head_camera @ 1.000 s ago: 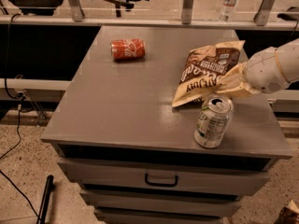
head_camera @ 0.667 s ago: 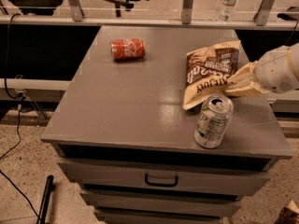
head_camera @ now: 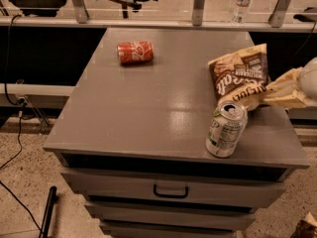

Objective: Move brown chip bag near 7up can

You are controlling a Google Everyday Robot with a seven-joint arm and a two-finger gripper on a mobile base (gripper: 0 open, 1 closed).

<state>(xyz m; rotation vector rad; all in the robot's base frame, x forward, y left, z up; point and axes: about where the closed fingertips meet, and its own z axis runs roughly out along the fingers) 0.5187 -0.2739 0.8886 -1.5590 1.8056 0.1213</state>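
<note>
The brown chip bag, dark brown with white lettering and cream ends, is at the right side of the grey cabinet top, its left end tilted up. My gripper reaches in from the right edge and is shut on the bag's lower right end. The 7up can, silver and green, stands upright near the front right edge, just in front of the bag and the gripper and very close to the bag's lower corner.
A red soda can lies on its side at the back left of the top. A water bottle stands behind the rail at the back. Drawers with a handle are below the front edge.
My gripper has moved to the right with the chip bag in it; the bag now sits further right, behind the 7up can. Both cans have stayed put.
</note>
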